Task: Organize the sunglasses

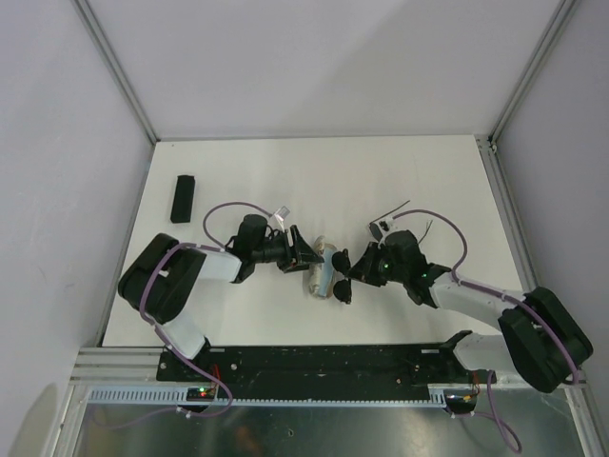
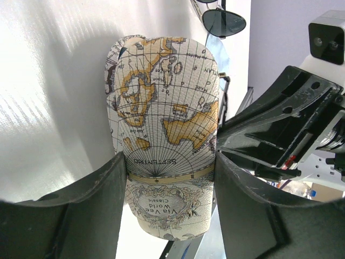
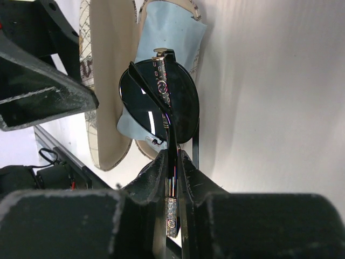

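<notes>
The wire-frame sunglasses, folded, with dark rounded lenses, are pinched in my right gripper, which is shut on them. They hang just to the right of the open beige map-print case, lined with a light blue cloth. My left gripper is shut on the case, one finger on each side. A dark wire-framed lens shows beyond the case. In the top view both grippers meet at the case near the table's front middle. The chunky black pair is not visible.
A black oblong case lies at the table's left, apart from the arms. The right gripper's body stands close to the right of the beige case. The table's near edge and rail run just below the grippers.
</notes>
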Tool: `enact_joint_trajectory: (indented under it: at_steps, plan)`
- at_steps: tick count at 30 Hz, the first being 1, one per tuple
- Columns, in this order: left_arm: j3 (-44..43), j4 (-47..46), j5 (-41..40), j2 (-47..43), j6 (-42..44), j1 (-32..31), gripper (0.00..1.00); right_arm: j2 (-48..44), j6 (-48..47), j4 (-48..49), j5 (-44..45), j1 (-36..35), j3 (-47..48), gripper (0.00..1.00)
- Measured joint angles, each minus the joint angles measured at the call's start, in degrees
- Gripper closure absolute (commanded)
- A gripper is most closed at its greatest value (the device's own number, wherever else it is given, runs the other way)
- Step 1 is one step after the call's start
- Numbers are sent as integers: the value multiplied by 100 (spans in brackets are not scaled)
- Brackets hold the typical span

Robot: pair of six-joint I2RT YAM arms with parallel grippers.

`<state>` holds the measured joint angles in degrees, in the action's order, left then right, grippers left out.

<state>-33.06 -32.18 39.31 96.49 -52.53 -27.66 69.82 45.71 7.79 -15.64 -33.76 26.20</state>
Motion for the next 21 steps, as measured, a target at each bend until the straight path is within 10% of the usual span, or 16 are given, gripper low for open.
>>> enact_joint_trajectory:
  at_steps: [21]
  plan:
    - [7,17,-20,-28,-13,-2,61,1711,693,446,1012,-763,988,92]
